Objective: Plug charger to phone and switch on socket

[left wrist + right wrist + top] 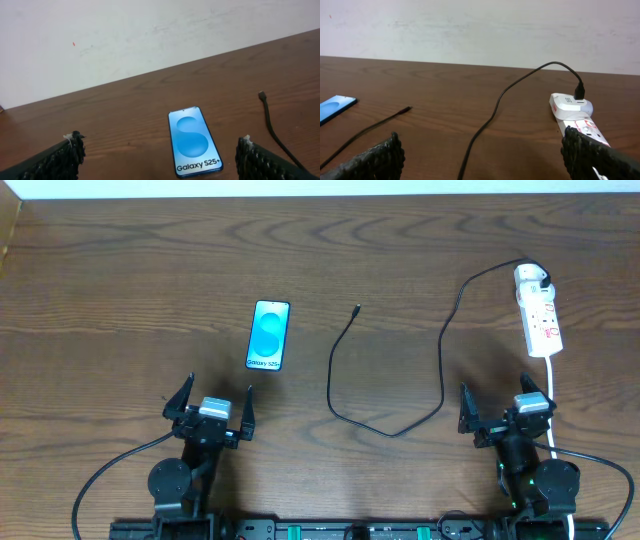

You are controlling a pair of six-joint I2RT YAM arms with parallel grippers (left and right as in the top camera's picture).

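Observation:
The phone (269, 335) lies face up on the wooden table (130, 270), its light blue screen reading "Galaxy S25+" (194, 140). The charger's thin black cable (440, 370) runs from the white plug on the socket (538, 308) in a loop, and its free tip (357, 308) rests right of the phone. In the right wrist view the cable (492, 110) rises to the socket (572, 107). My left gripper (211, 398) is open just in front of the phone, holding nothing. My right gripper (506, 402) is open near the socket's front end, also empty.
The socket's white cord (553, 395) trails toward the front edge beside my right arm. A pale wall (150, 35) borders the table's far side. Both arm bases sit at the table's front edge (330, 530).

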